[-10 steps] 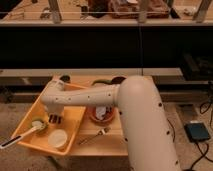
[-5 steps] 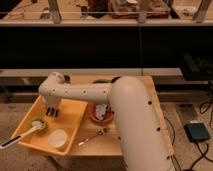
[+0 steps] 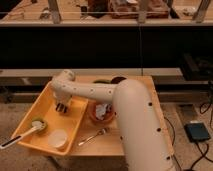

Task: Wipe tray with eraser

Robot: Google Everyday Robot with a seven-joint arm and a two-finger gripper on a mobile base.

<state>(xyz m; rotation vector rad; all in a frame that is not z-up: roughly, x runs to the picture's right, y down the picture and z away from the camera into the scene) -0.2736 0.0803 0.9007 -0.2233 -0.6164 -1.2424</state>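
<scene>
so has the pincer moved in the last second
Yes. The pincer has shifted up-frame and right, away from the small bowl, toward the far side of the tray.

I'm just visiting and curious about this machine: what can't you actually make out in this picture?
Camera view:
Eraser: not made out; the gripper, down in the tray, would cover it.
Bowl contents: blurred, arm overlaps its rim.
Brush handle: cut off by the left edge.
Dark items at the table back: half hidden behind the arm.
</scene>
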